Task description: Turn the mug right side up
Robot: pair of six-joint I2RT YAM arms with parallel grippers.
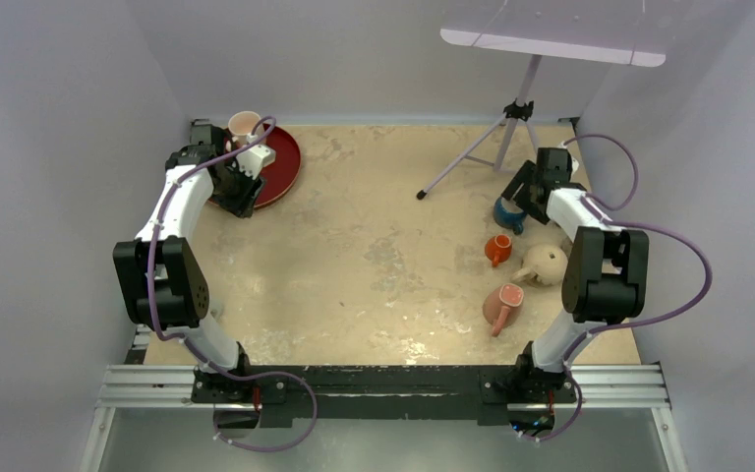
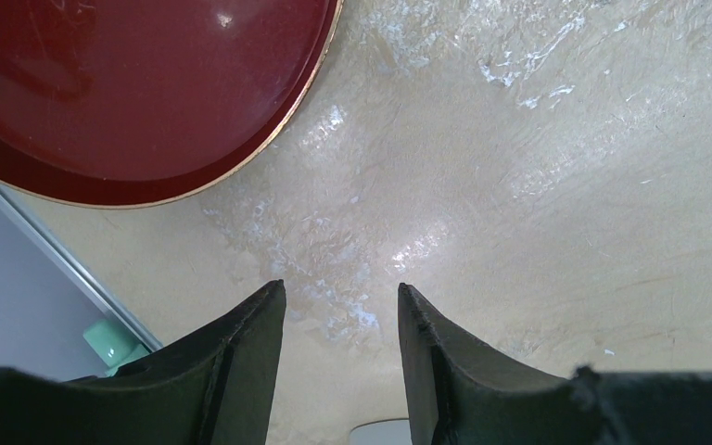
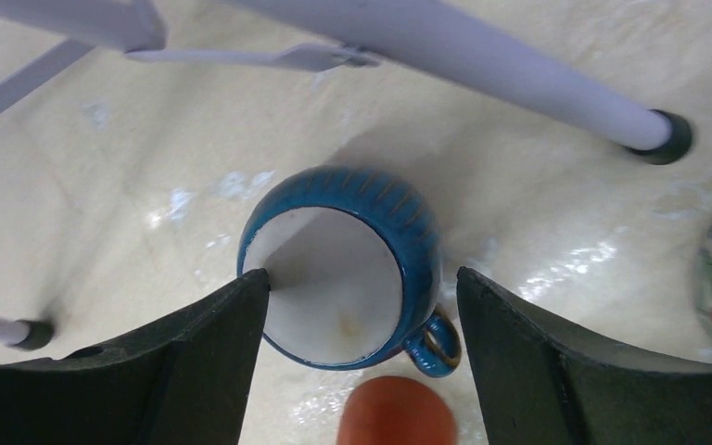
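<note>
The blue mug [image 3: 385, 218] with a white underside and a small gold-ringed handle [image 3: 434, 345] stands on the table, its bottom facing up toward the right wrist camera. My right gripper [image 3: 362, 273] hangs just over it, open. The left fingertip sits at the edge of the mug's bottom and the right finger stands apart from the handle. In the top view the mug [image 1: 504, 213] is partly hidden under that gripper [image 1: 517, 200]. My left gripper [image 2: 338, 289] is open with nothing between its fingers, over bare table beside the red plate [image 2: 148, 102].
A tripod [image 1: 511, 128] stands just behind the blue mug, its legs [image 3: 519, 69] close above it. An orange mug [image 1: 497, 249], a beige pot [image 1: 543, 264] and a pink mug on its side [image 1: 502, 305] lie nearby. A pink cup [image 1: 244, 125] sits on the red plate [image 1: 285, 167].
</note>
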